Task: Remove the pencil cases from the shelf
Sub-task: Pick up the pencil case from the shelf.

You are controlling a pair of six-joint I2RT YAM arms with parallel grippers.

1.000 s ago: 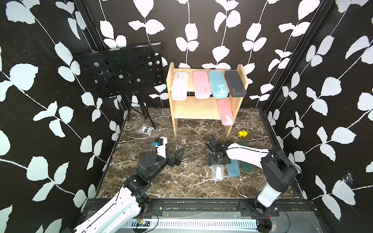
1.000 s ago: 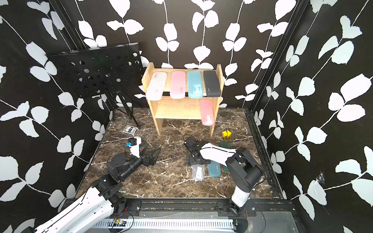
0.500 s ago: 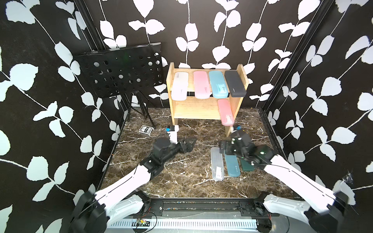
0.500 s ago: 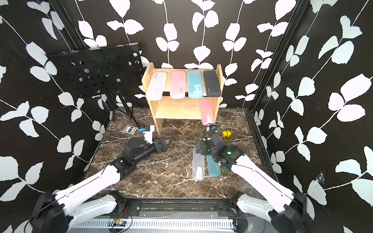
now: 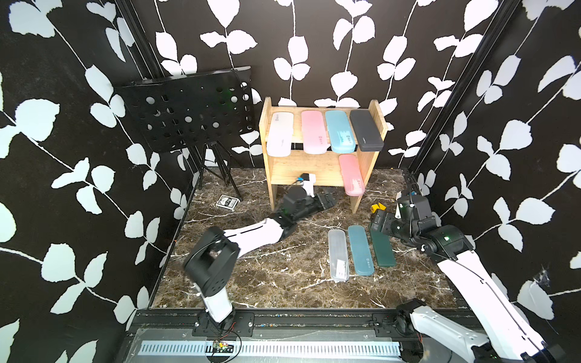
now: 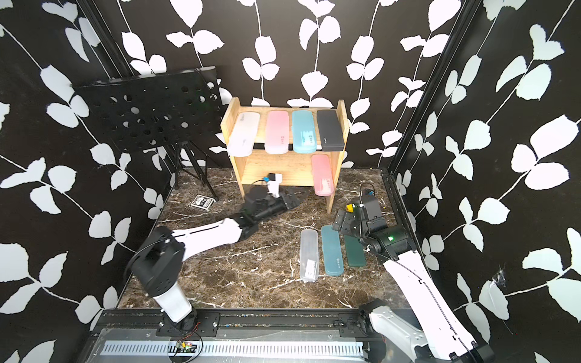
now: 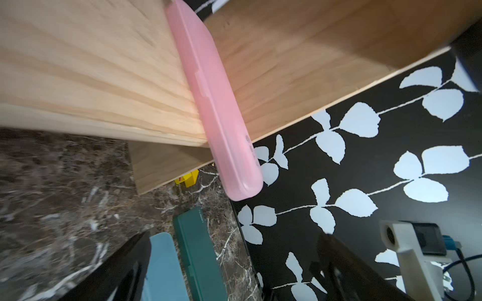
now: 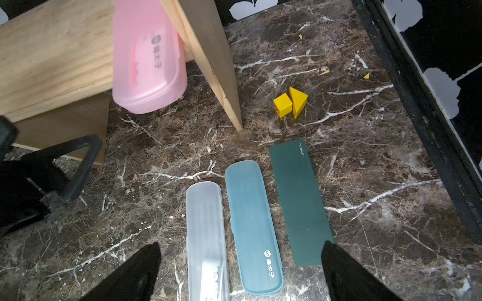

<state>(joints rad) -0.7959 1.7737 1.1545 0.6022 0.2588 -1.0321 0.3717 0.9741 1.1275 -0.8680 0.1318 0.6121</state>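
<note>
Room first: the shelf [image 5: 301, 168] stands at the back wall, its right panel not far from the right wall. 2 yellow blocks [image 8: 289, 103] sit on the floor just right of that panel. The biggest bare stretch of marble floor [image 5: 251, 276] is front-left and middle. The music stand [image 5: 188, 116] fills the back-left corner, w/ 1 card box [image 5: 228, 201] near its legs.

Count: 8 pencil cases total.
- 4 on the top tier side by side: white [image 5: 279, 135], pink [image 5: 312, 132], light blue [image 5: 340, 131], dark grey [image 5: 366, 130], front ends poking past the edge.
- 1 lower pink case [image 5: 352, 174] on the bottom tier, tight vs the right panel, its end hanging over the front edge.
- 3 flat on the floor at right in a row w/ small gaps: frosted [image 5: 338, 254], teal [image 5: 360, 250], dark green [image 5: 382, 248].

The left gripper [image 5: 328, 198] is up at the bottom tier's height, just in front of it. Its jaws are spread wide w/ nothing in them, near the lower pink case's overhang but apart from it. The right gripper [image 5: 377, 221] is over the far end of the dark green one, jaws spread too, carrying nothing.
</note>
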